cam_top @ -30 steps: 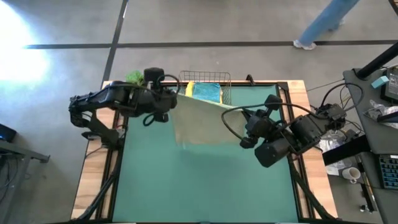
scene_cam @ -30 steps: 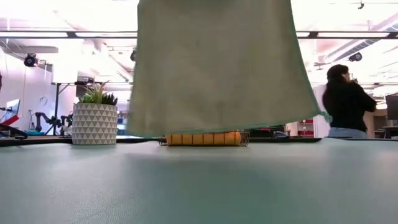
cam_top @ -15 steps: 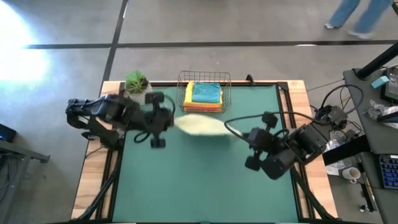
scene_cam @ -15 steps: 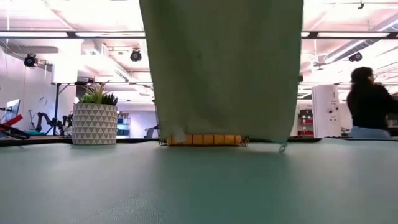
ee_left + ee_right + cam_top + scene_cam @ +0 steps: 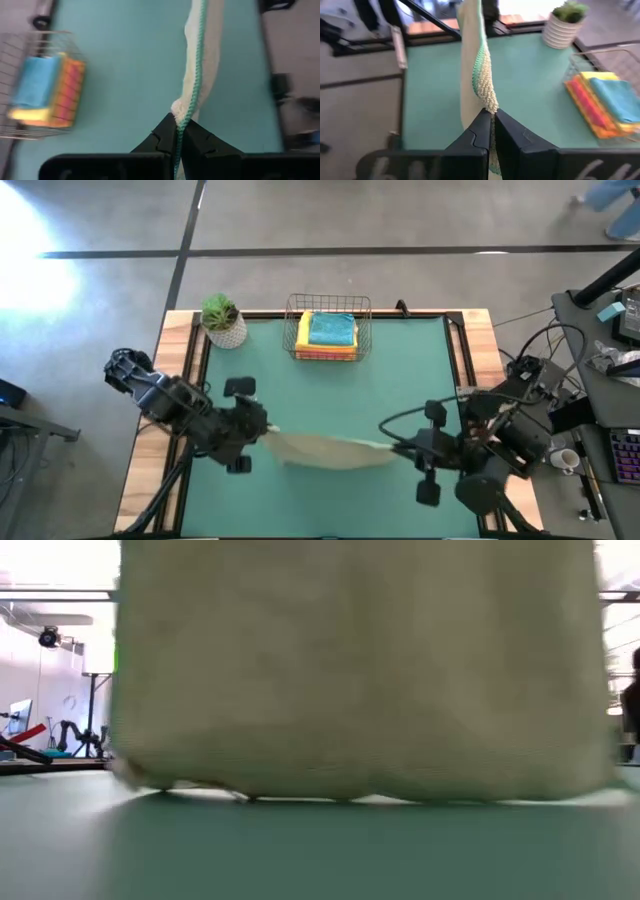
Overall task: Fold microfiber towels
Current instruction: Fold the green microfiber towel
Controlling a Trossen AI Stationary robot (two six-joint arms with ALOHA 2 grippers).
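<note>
The pale sage green towel (image 5: 320, 449) hangs stretched between the two grippers over the near part of the green table mat (image 5: 330, 395), its lower edge touching the mat. The left gripper (image 5: 262, 432) is closed on one top corner and the right gripper (image 5: 397, 448) is closed on the other. The other towels (image 5: 330, 334) lie stacked in the wire basket (image 5: 296, 310) at the far edge, beside a small potted plant (image 5: 222, 319)

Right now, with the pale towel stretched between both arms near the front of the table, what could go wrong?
Each gripper, left and right, pinches only a thin edge of the sage towel, so a corner might slip out. The towel's lower hem already brushes the green mat and could bunch or drag as it is laid down. It also sags between the jaws, so it may land creased.
</note>
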